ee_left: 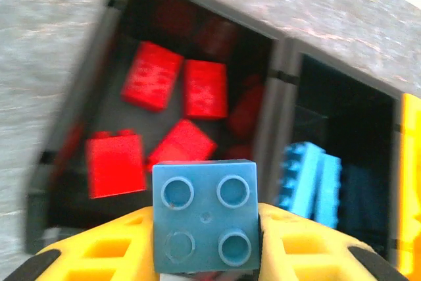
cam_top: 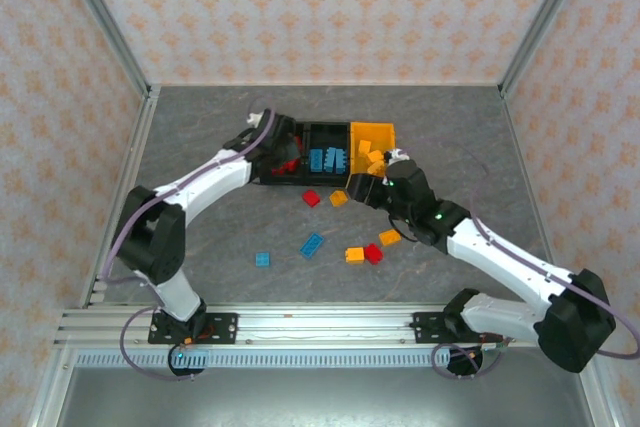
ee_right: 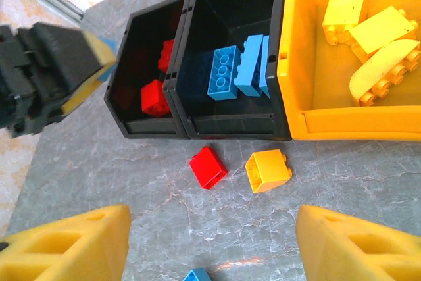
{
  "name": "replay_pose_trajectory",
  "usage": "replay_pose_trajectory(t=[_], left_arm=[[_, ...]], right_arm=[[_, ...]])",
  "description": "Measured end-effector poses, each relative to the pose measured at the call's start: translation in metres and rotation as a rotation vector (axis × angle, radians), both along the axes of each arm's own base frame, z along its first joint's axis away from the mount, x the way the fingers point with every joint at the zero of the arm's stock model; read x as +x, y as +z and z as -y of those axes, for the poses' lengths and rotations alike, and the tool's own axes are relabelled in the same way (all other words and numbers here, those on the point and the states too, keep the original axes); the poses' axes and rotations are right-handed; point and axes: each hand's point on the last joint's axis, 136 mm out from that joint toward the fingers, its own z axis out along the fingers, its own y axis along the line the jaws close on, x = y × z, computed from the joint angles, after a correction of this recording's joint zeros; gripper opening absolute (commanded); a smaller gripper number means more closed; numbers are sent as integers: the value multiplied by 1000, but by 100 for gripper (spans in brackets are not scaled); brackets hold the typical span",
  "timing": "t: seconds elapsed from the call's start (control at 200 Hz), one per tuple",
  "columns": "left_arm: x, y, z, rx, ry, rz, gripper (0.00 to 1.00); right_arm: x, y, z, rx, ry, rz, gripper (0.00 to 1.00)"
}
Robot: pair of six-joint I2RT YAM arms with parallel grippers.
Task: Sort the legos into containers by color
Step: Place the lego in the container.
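Legos (cam_top: 311,245) mostly sit colour-sorted in the containers (ee_right: 230,125), seven loose on the table (cam_top: 200,247); left gripper (ee_left: 205,255) pinches a blue brick (ee_left: 204,212) over the red-filled bin (ee_right: 141,125), right gripper (ee_right: 212,225) spread, empty.

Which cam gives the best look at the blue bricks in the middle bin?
Right wrist: the blue bricks are sharp, studs visible, side by side in the middle bin. Top external shows them as a small blue patch. Left wrist shows them blurred, at the frame's right.
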Motion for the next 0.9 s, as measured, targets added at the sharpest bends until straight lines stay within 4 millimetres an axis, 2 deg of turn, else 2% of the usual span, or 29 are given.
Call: replay_pose_trajectory(t=[0.155, 0.28, 0.486, 0.676, 0.901], left_arm=[[21, -5, 51, 4, -92, -10, 34], [37, -17, 76, 21, -138, -30, 34], [58, -38, 91, 65, -162, -76, 34], [68, -43, 98, 81, -177, -90, 36], [67, -42, 103, 83, -200, -101, 53]], right_arm=[[-5, 3, 8, 19, -23, 4, 67], [-11, -2, 15, 18, -45, -9, 67], [-13, -5, 21, 20, -75, -21, 67], [-12, -5, 23, 17, -86, -20, 67], [-12, -7, 25, 6, -91, -25, 67]])
